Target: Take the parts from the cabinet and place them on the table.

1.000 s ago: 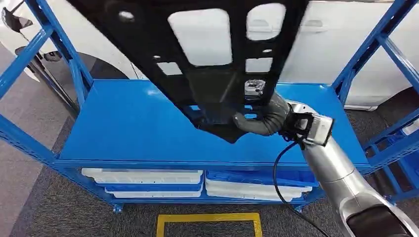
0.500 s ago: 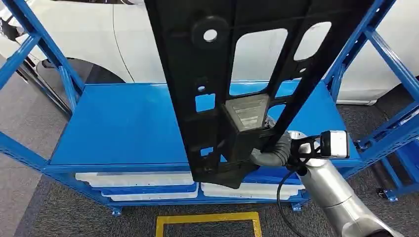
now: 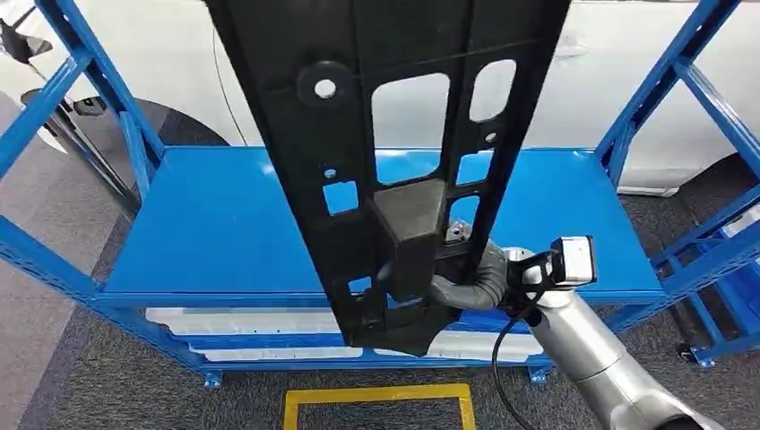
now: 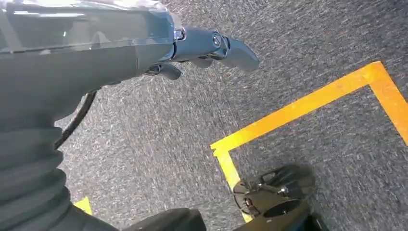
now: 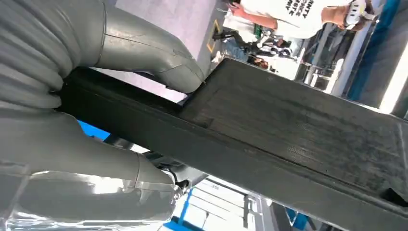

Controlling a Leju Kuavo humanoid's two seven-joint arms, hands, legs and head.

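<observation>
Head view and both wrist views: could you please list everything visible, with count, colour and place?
Panel: one, black, with cut-outs, held up in front of the shelving.
Shelving unit: one, blue, ahead of the robot; top shelf bare.
Trays: several, white and blue, stacked on the lower shelf.
Car: one, white, behind the shelving.
Floor marking: yellow tape on grey carpet.
Person: one, white shirt, far off in the right wrist view.
Right hand: grey, grips the panel's lower end.
Left hand: dark, hangs over the carpet, holding nothing.
</observation>
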